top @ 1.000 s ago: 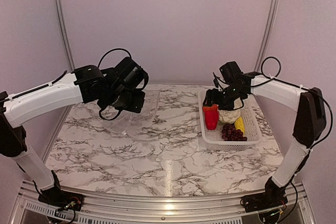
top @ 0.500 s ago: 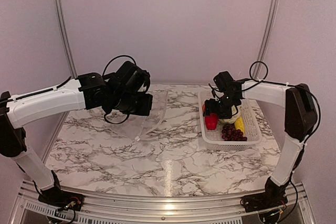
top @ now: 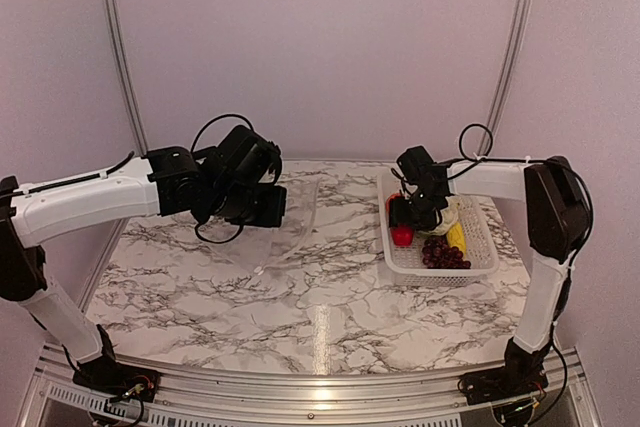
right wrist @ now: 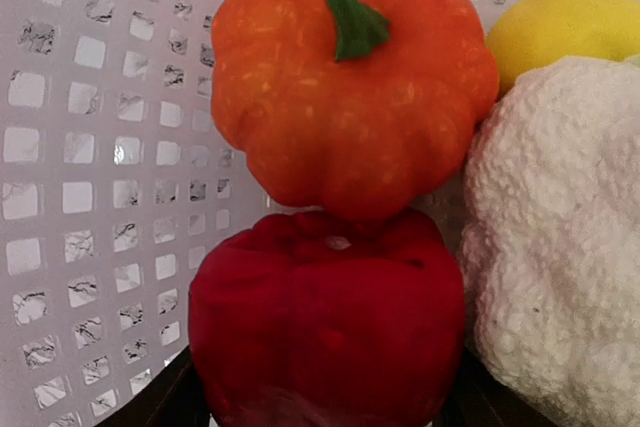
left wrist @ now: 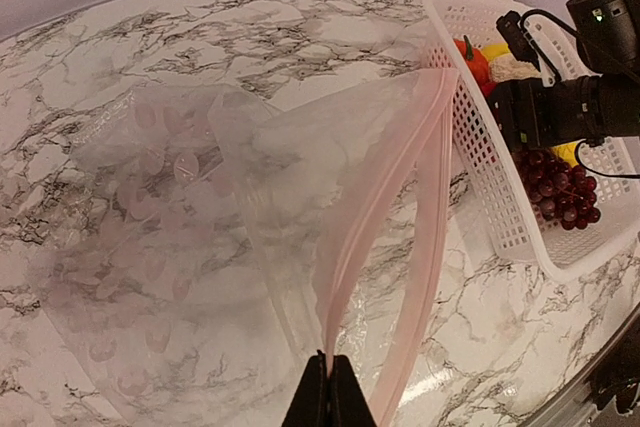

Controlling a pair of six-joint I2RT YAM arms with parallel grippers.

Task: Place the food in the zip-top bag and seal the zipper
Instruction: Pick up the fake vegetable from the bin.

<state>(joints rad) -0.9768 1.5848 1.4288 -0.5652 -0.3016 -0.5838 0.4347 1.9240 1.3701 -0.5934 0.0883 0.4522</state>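
Note:
My left gripper (top: 268,209) (left wrist: 329,392) is shut on the pink-tinted zipper (left wrist: 392,192) of the zip-top bag (top: 292,215) (left wrist: 170,237) and holds it above the table, mouth gaping toward the basket. My right gripper (top: 407,215) (right wrist: 325,402) is down in the white basket (top: 487,247). Its jaws stand open on either side of the red pepper (right wrist: 325,312) (top: 403,236). The orange round fruit (right wrist: 350,77) touches the pepper's far side. The white cauliflower (right wrist: 560,247) and the yellow piece (right wrist: 570,22) lie to the right. The grape bunch (top: 443,252) (left wrist: 555,182) lies at the basket's near end.
The basket's lattice wall (right wrist: 80,147) is close on the left of the pepper. The basket (left wrist: 480,167) stands just right of the bag's mouth. Marble table (top: 320,297) spreads in front of both arms.
My right gripper has dropped onto the red pepper in the basket. My left gripper has carried the bag slightly right toward the basket.

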